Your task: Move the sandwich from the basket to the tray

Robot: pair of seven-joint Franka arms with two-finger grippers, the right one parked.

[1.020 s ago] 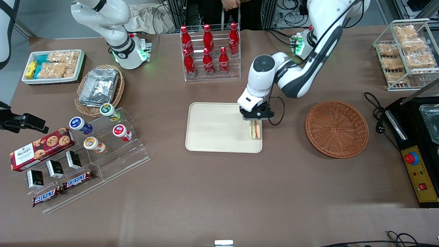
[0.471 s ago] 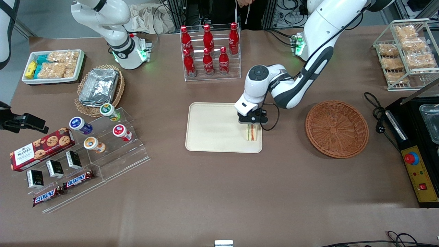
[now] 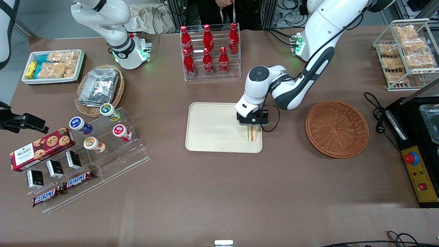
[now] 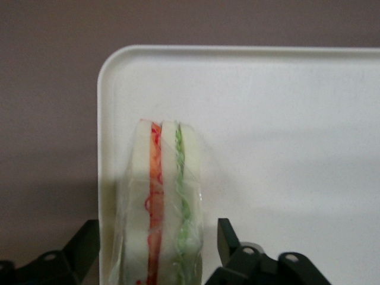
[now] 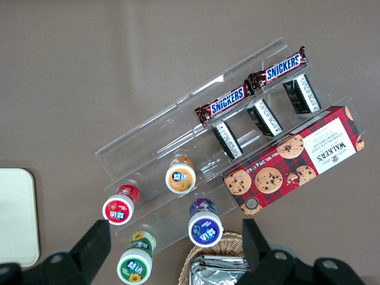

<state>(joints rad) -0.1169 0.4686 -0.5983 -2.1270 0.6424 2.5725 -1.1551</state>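
The sandwich [image 3: 251,134] [image 4: 162,196], a wrapped white wedge with red and green layers, stands on edge on the cream tray [image 3: 212,128] [image 4: 285,119], in the corner nearest the front camera on the basket's side. My left gripper [image 3: 251,125] [image 4: 157,230] hangs straight over it, open. Its black fingers [image 4: 228,237] flank the sandwich with a small gap on each side. The reddish-brown wicker basket [image 3: 336,128] sits beside the tray toward the working arm's end and holds nothing.
A clear rack of red cola bottles [image 3: 209,51] stands farther from the camera than the tray. An acrylic stand with yoghurt cups [image 3: 113,132] and snack bars lies toward the parked arm's end. A black appliance [image 3: 420,137] sits beside the basket.
The gripper carried the sandwich a little toward the tray's middle and lowered it onto the tray. In the last half second it barely moved.
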